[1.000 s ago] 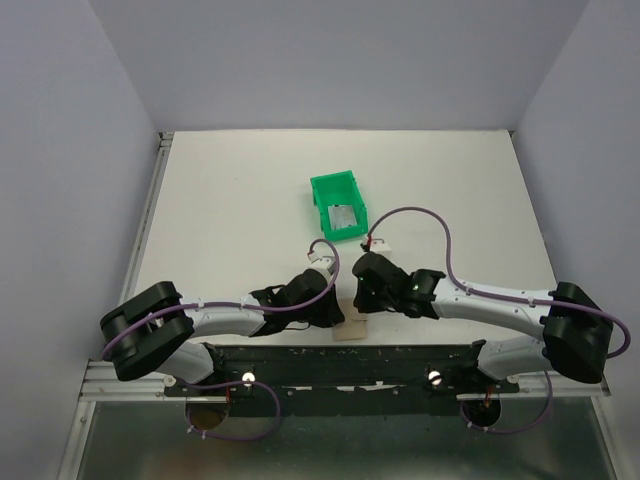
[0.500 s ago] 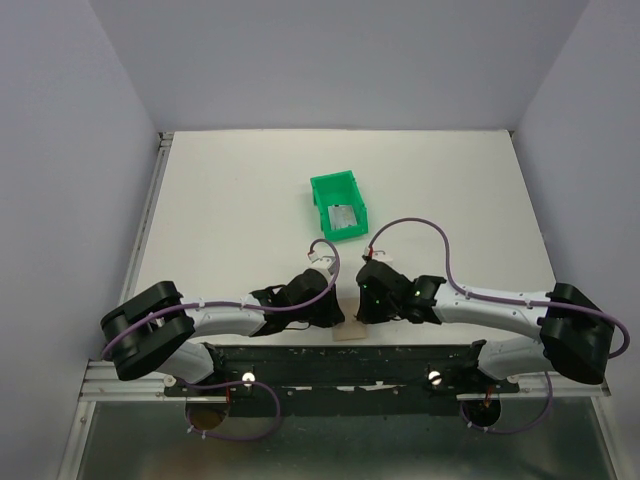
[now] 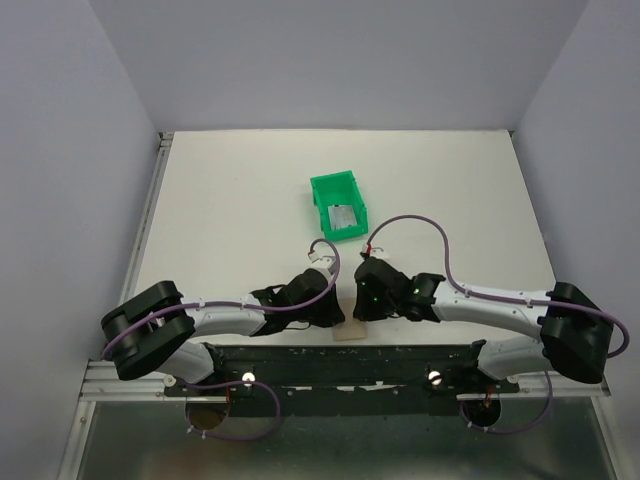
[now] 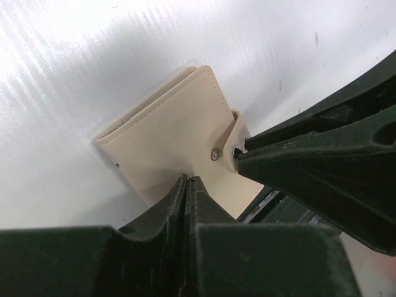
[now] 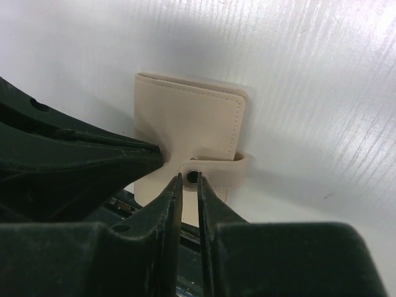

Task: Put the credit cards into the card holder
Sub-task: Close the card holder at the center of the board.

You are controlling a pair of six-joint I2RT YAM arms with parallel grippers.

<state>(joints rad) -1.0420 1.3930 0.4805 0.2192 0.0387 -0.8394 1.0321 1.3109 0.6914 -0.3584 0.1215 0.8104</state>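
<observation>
Credit card point(image 3: 345, 221) inside green bin point(image 3: 317, 204).

Bright, even overhead light; tabletop point(image 3: 230, 200) near white, shadows soft. Top view sharp. Wrist views: streaky glare across tabletop, close fingers point(image 4: 158, 207) dark, underexposed, soft-focused.

The beige card holder point(image 4: 173, 130) lies folded shut at the middle of the table's point(image 3: 220, 220) near edge, its snap strap wrapped round one side. A silver-grey credit card point(image 3: 345, 220) lies flat inside the green bin point(image 3: 318, 200).
</observation>
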